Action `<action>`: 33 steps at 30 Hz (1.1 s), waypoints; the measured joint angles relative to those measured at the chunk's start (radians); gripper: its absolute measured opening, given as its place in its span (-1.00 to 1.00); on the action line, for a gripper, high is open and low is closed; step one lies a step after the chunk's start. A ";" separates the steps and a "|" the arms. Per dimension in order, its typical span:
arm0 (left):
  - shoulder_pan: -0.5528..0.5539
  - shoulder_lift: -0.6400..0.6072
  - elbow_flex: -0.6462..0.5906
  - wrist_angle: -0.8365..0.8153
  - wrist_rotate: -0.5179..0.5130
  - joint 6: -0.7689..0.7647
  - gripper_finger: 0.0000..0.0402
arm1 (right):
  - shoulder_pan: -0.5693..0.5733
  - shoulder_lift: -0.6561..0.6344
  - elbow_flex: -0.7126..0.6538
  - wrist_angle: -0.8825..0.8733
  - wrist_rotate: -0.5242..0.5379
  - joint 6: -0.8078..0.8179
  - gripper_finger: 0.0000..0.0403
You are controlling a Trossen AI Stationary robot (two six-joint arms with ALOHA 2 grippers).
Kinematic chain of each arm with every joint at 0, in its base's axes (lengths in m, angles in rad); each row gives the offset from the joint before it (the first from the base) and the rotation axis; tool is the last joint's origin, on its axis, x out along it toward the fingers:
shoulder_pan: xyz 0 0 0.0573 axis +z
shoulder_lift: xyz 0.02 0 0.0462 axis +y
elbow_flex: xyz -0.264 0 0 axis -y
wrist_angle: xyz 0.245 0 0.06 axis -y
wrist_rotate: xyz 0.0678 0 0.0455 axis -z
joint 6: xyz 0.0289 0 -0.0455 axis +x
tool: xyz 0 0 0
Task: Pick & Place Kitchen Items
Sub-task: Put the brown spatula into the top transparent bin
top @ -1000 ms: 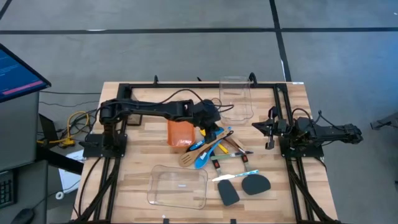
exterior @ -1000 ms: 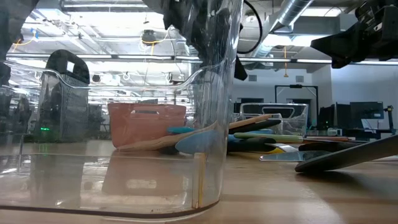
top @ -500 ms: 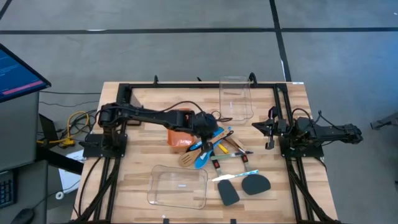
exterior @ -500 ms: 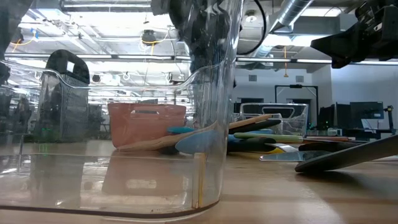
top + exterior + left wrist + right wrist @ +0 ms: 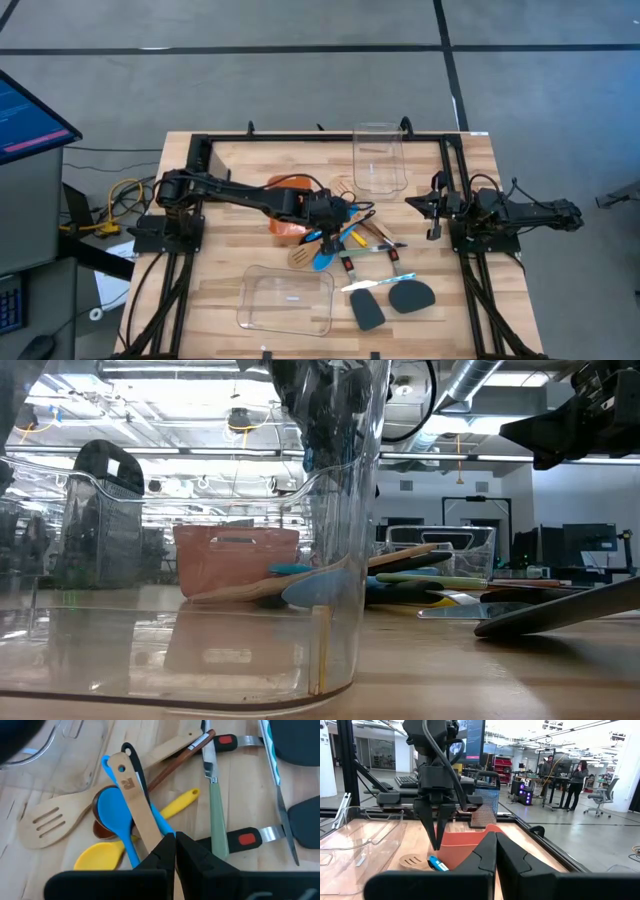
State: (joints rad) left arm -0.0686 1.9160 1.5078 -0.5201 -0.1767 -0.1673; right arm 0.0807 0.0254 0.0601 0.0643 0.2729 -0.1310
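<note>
Since a second ago the left arm has swung a little toward the table's near edge, keeping the left gripper (image 5: 335, 212) above the heap of kitchen items (image 5: 345, 235) near the table's middle. Its fingers are pressed together with nothing between them, poised over the flat wooden utensil handle (image 5: 135, 802) that lies across the blue spoon (image 5: 114, 815) and the yellow spoon (image 5: 105, 854); the slotted wooden turner (image 5: 47, 822) lies just beside them. Two black spatulas (image 5: 390, 300) rest toward the table's near edge, next to a clear container (image 5: 287, 300) lying flat. Another clear container (image 5: 378, 158) sits at the far edge. The right gripper (image 5: 432, 208) waits at the table's right side, fingers closed and empty.
</note>
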 joint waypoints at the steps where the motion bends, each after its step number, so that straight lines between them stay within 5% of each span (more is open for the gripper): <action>1: 0.000 0.000 0.000 0.000 -0.006 -0.003 -0.98 | 0.000 0.000 0.000 0.000 0.000 0.000 -1.00; 9: 0.000 0.000 -0.012 0.013 -0.104 -0.022 -0.79 | 0.000 0.000 0.000 0.000 -0.002 0.000 -1.00; 19: 0.005 0.000 -0.168 0.170 -0.112 -0.055 -0.41 | 0.000 0.000 0.000 0.000 -0.002 0.000 -1.00; 33: 0.009 0.000 -0.186 0.263 -0.112 -0.084 -0.08 | 0.000 0.000 0.000 0.000 -0.002 0.000 -1.00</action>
State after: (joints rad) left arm -0.0597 1.9160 1.3220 -0.2568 -0.2882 -0.2516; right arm 0.0807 0.0253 0.0601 0.0643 0.2710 -0.1310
